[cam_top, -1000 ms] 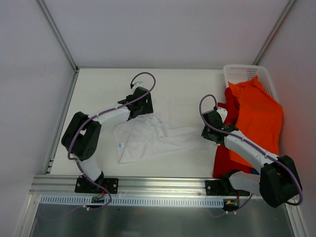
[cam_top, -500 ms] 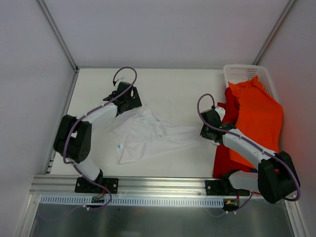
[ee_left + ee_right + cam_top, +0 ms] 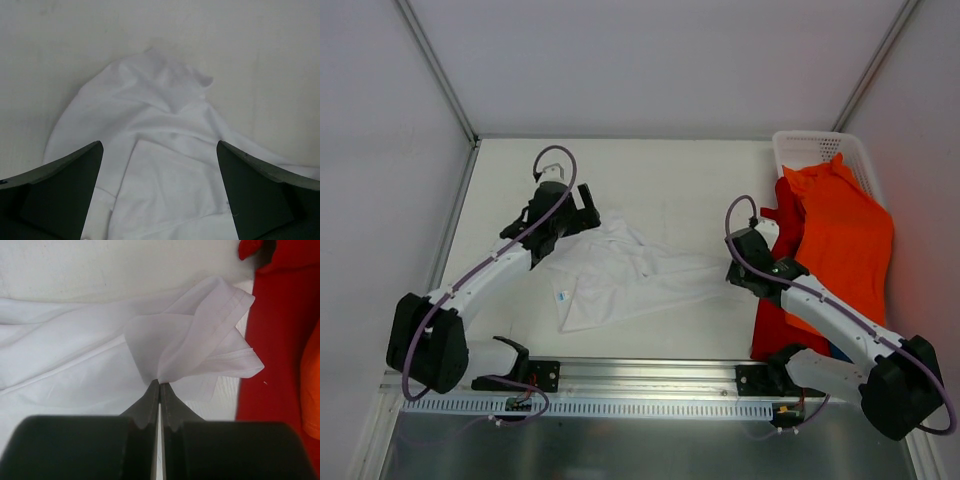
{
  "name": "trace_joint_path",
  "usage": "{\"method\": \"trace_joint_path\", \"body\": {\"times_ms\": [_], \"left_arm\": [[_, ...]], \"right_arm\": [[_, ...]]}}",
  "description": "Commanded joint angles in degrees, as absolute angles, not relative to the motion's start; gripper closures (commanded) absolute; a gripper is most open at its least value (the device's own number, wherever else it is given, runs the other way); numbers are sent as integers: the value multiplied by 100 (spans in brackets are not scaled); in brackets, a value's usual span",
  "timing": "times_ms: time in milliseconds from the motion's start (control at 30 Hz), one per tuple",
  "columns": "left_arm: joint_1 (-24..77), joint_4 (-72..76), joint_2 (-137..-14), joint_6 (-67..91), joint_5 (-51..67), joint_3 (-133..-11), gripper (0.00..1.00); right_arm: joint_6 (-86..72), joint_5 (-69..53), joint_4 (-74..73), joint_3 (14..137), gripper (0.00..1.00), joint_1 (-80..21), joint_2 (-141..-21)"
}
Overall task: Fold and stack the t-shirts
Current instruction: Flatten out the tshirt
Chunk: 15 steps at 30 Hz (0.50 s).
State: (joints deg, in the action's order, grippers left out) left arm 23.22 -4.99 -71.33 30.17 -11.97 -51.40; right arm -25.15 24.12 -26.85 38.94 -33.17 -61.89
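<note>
Worktop (image 3: pixel 670 170) of matte white fills the floor of a white-walled enclosure, with metal strips up the corners and a ribbed aluminium rail (image 3: pixel 650 375) along its near edge.

The orange t-shirt (image 3: pixel 845 240) is the largest cloth. It spills out of the white mesh basket (image 3: pixel 810 150) in the far right corner, and its long axis runs down the right edge toward the near edge. It is thin and softly creased.

The white t-shirt (image 3: pixel 620 275) lies in the middle of the worktop, nearer the near edge. It is rumpled, with its broad body to the left and one narrow tail drawn out toward the right – so its long axis runs roughly parallel to the near edge. The cloth is thin enough for its folds to show as grey shadows, and a stitched hem runs along the pulled end.

The red t-shirt (image 3: pixel 775 320) lies under the orange one. It shows as a strip along the orange shirt's left side and a wider patch by the near right corner, just beside the white tail.

The left gripper (image 3: pixel 159 143) hovers over the far left part of the white shirt with its dark fingers spread wide and nothing between them. The right gripper (image 3: pixel 159 382) has its fingers pressed together, pinching a gathered fold of the white shirt's tail end.

A small label (image 3: pixel 563 296) sits near the white shirt's left edge.
</note>
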Motion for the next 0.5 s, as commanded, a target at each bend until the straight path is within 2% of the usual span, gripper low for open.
{"method": "trace_joint_path", "body": {"times_ms": [0, 133, 467], "left_arm": [[2355, -546, -7637, 2927, -818, -4624, 1], [2382, -28, -8129, 2918, -571, -4202, 2], [2391, 553, -8481, 2830, -246, -4113, 4]], "right_arm": [[-2733, 2698, -3102, 4069, 100, -3462, -5924], [-2830, 2830, -3287, 4008, 100, -3586, -5696], [-2918, 2900, -3322, 3850, 100, -3639, -5590]]}}
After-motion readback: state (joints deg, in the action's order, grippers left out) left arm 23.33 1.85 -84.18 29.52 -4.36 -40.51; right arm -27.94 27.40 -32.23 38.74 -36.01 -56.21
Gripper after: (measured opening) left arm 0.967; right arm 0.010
